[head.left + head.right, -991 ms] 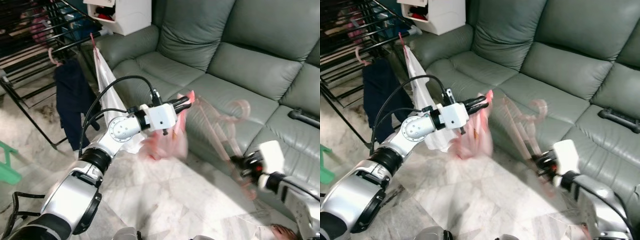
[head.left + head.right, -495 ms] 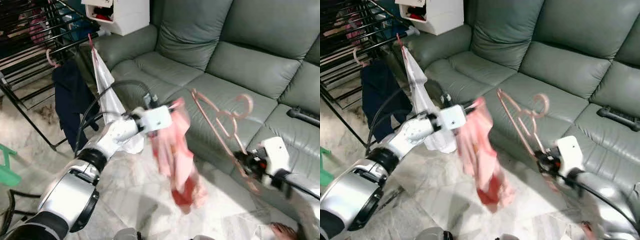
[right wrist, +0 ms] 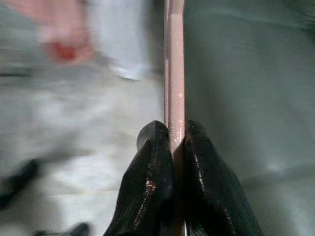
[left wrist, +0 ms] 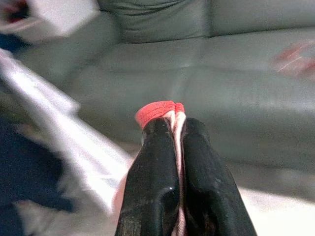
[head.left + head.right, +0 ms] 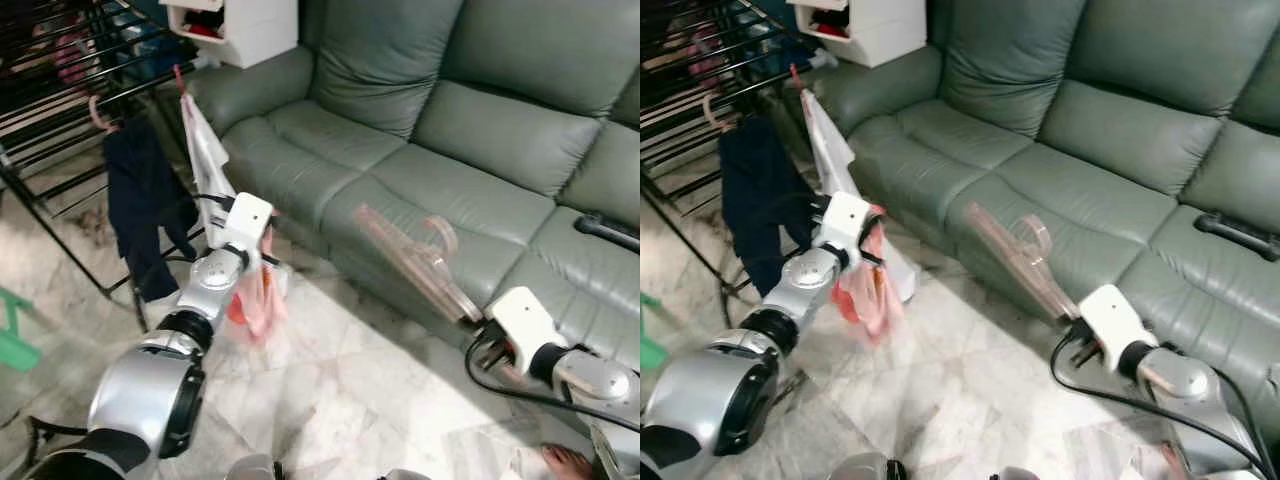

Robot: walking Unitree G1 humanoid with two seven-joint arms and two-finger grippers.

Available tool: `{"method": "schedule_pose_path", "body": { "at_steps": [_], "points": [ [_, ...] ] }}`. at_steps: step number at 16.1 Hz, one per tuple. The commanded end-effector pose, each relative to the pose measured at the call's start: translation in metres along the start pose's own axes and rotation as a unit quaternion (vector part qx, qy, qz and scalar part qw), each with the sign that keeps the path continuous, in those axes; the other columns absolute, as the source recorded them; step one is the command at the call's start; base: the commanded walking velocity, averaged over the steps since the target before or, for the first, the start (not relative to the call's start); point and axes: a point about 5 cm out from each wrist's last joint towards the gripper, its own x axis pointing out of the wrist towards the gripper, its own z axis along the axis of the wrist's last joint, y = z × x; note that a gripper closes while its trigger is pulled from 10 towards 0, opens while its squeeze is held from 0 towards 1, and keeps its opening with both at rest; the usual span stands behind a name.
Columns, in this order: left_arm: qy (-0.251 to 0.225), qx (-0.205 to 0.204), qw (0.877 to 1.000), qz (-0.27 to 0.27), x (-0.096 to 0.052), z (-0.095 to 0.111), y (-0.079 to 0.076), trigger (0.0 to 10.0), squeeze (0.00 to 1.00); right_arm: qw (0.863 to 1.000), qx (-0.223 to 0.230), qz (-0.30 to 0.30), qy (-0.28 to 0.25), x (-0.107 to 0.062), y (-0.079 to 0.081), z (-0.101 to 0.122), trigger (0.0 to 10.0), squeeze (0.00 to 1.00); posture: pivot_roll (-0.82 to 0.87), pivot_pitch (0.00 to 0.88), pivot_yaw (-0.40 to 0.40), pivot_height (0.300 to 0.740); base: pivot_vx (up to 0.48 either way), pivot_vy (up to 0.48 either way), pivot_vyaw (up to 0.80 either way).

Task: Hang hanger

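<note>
1. Our right hand (image 3: 170, 147) is clamped on the pink hanger (image 5: 415, 262), fingers (image 3: 150, 162) pressed to both sides of one thin bar. We hold it by the low end; the hook end points up and away over the front edge of the green sofa (image 5: 470, 110).
2. Our left hand (image 4: 172, 135) is pinched tight on a pink garment with a red hem (image 4: 156, 109). The cloth hangs limp below the hand, near the white cloth (image 5: 205, 160) on the drying rack (image 5: 60, 110).
3. The hanger looks like thin plastic to us: light and stiff, but probably a bit springy and smooth. It shows blurred in the head views, so its exact tilt is hard to tell.
4. Handling judgement: gripped at one end, the long free part will likely swing and could twist in the fingers. A hold nearer the neck under the hook would steady it better, we think.
5. The hook is the part that has to catch a rack bar, so we keep it free of fingers and cloth.
6. The garment is soft and light and has no shape of its own; pinching the hem gives a firm hold, but the rest will drape and may snag the hanger arm.
7. The rack bars sit well apart from the hanger, on the left side past the dark garment (image 5: 145, 200).
</note>
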Motion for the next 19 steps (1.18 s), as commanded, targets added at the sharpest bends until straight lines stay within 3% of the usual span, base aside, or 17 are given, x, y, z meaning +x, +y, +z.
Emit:
{"method": "schedule_pose_path", "body": {
  "at_steps": [1,2,3,8,10,12,15,17,18,19],
  "points": [
    [-0.065,0.053,0.994,-0.068,0.006,0.030,-0.004,10.0,0.00,0.997,-0.005,0.074,-0.029,-0.005,0.011,0.017,10.0,0.00,-0.15,0.000,0.074,0.740,0.000,0.000,0.00],
    [-0.084,0.129,0.982,-0.107,0.006,0.039,-0.009,10.0,0.00,0.994,-0.008,0.100,-0.035,-0.009,0.013,0.021,10.0,0.00,-0.15,0.000,0.077,0.740,0.000,0.000,0.00],
    [-0.088,0.157,0.976,-0.120,0.006,0.042,-0.010,10.0,0.00,0.993,-0.007,0.116,-0.036,-0.012,0.014,0.024,10.0,0.00,-0.15,0.000,0.079,0.740,0.000,0.000,0.00],
    [-0.102,0.211,0.958,-0.165,0.007,0.052,-0.015,10.0,0.00,0.990,-0.004,0.141,-0.028,-0.024,0.009,0.030,10.0,0.00,-0.17,0.000,0.090,0.740,0.000,0.000,0.00],
    [-0.096,0.290,0.945,-0.114,0.008,0.054,-0.009,10.0,0.00,0.987,-0.007,0.162,-0.012,-0.031,0.013,0.032,10.0,0.00,-0.17,0.000,0.090,0.740,0.000,0.000,0.00],
    [-0.095,0.295,0.950,-0.050,0.010,0.060,0.005,10.0,0.00,0.988,-0.005,0.151,0.012,-0.036,0.009,0.023,10.0,0.00,-0.17,0.000,0.090,0.740,0.000,0.000,0.00],
    [-0.104,0.282,0.953,-0.032,0.009,0.064,0.011,10.0,0.00,0.987,0.000,0.159,0.038,-0.044,0.009,0.017,10.0,0.00,-0.17,0.000,0.088,0.740,0.000,0.000,0.00],
    [-0.108,0.279,0.951,-0.082,0.008,0.061,0.003,10.0,0.00,0.987,-0.003,0.158,0.037,-0.047,0.006,0.020,10.0,0.00,-0.17,0.000,0.090,0.740,0.000,0.000,0.00],
    [-0.102,0.285,0.944,-0.133,0.006,0.057,-0.005,10.0,0.00,0.987,-0.003,0.160,0.023,-0.047,0.005,0.025,10.0,0.00,-0.17,0.000,0.090,0.740,0.000,0.000,0.00],
    [-0.089,0.314,0.926,-0.187,0.004,0.050,-0.013,10.0,0.00,0.985,-0.004,0.170,0.006,-0.048,0.006,0.031,10.0,0.00,-0.17,0.000,0.089,0.740,0.000,0.000,0.00]
  ]
}}
